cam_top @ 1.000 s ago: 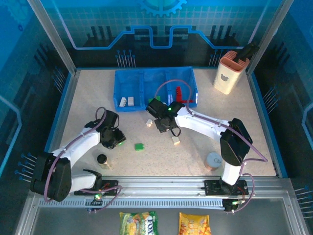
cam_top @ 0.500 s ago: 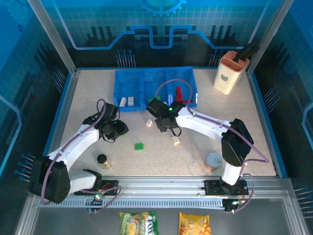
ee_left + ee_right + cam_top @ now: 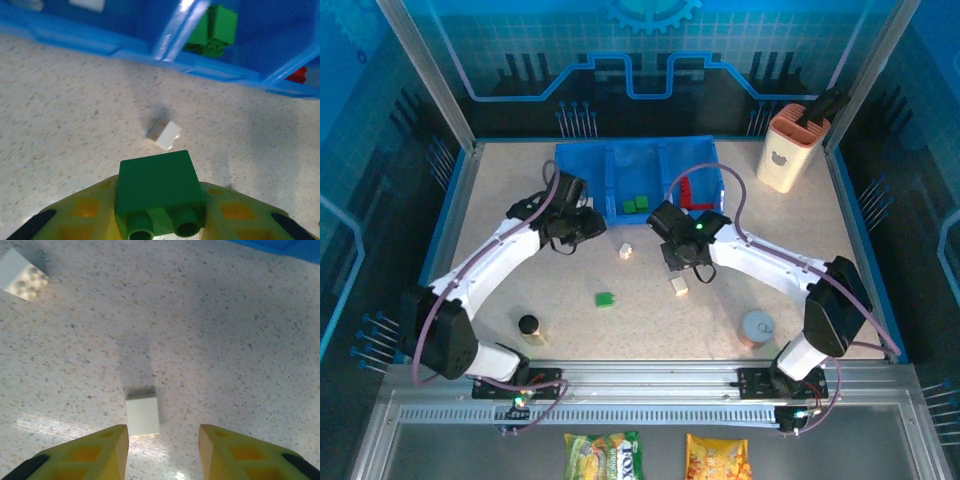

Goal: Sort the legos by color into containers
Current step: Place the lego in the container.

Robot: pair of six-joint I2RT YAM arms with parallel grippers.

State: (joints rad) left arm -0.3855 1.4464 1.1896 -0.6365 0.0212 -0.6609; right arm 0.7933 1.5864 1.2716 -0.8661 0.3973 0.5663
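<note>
Green lego (image 3: pixel 155 182) in left end effector (image 3: pixel 160 212), its lower end at the frame's bottom edge

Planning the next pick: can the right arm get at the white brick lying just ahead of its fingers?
Probably yes. The right gripper is open, and the white brick lies alone on the table just ahead of its fingertips, slightly off centre, nothing crowding it. A small sideways shift may help.

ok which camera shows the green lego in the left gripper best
The left wrist view: the green lego fills the foreground, clamped in the left gripper, studs facing the camera. From the top external view the gripper's body hides it. The right wrist view faces a white lego on the table.
</note>
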